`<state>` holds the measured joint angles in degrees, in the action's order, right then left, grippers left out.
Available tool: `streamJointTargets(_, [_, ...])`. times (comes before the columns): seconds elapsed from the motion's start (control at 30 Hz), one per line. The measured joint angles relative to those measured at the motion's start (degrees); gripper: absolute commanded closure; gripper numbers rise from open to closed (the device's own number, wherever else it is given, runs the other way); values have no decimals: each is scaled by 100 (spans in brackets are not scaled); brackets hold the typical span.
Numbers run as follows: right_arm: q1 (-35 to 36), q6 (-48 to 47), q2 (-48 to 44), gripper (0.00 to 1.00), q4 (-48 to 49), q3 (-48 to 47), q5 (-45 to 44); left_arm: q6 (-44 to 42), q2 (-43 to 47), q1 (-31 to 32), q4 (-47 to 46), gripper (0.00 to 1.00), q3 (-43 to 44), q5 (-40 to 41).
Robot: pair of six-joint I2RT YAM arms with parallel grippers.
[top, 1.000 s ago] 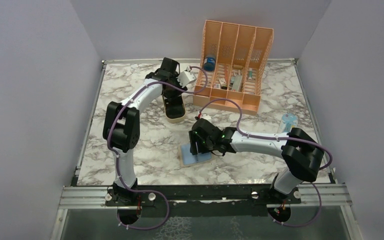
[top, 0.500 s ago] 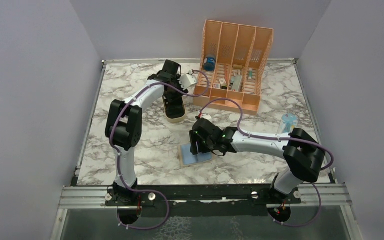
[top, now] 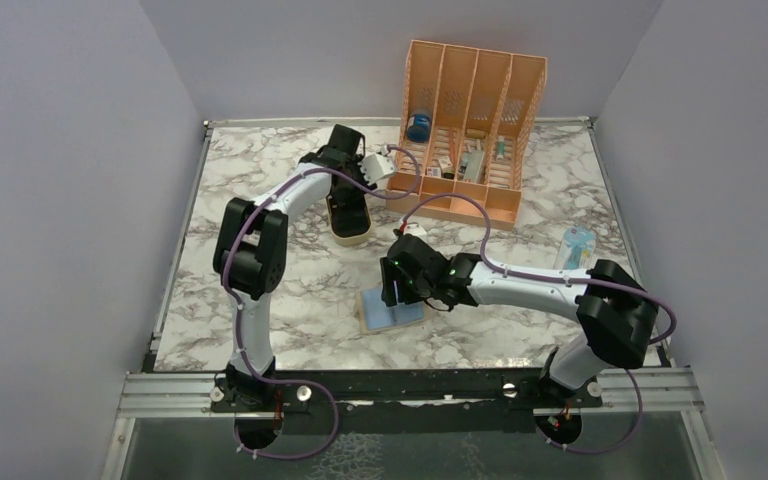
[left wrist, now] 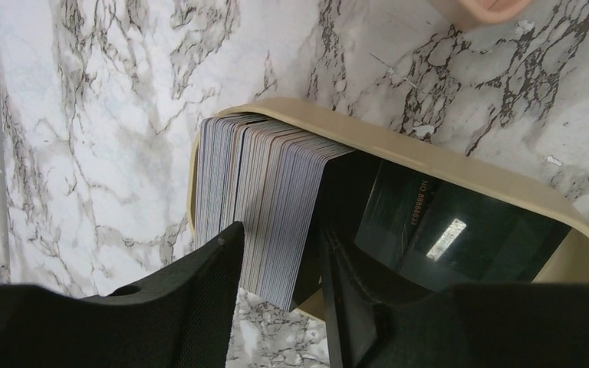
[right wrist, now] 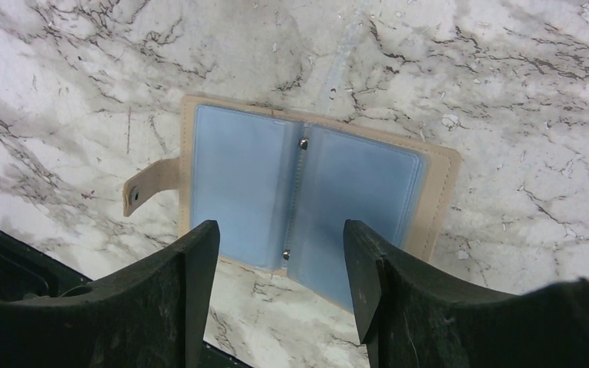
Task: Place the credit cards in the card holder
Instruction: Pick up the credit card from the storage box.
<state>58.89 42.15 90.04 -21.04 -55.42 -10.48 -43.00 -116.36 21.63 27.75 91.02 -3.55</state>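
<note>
The credit cards (left wrist: 264, 184) stand on edge as a thick stack in a tan oval tray (left wrist: 429, 157), and one black card (left wrist: 445, 230) lies flat beside them. My left gripper (left wrist: 280, 230) is down in the tray (top: 352, 237). Its jaws are open and straddle the right part of the stack, with the left finger against the card edges. The card holder (right wrist: 238, 184) lies open on the table, blue pockets up and snap tab to the left. My right gripper (right wrist: 280, 230) hovers open just above its near edge (top: 390, 312), holding nothing.
A big orange slotted organizer (top: 470, 130) stands at the back right with a blue jar (top: 420, 127) and small items in it. A clear plastic container (top: 575, 245) sits by the right table edge. Grey walls close in three sides.
My left arm has come down a little into the tray and its jaws have narrowed around the cards. The right arm has barely moved.
</note>
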Motion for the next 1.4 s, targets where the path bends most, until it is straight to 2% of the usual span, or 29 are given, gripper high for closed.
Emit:
streamJointTargets(0.23, [0,2,-39,39,-20,28,-50,-85,-2,96,24,77,-9,144])
streamJointTargets(0.7, [0,2,-76,39,-22,48,-63,-286,-2,177,-17,100,-9,339])
streamJointTargets(1.03, [0,2,-208,39,-20,55,-61,-251,24,289,153,100,22,446])
streamJointTargets(1.4, [0,4,-501,39,-15,249,-61,227,133,326,531,100,125,354])
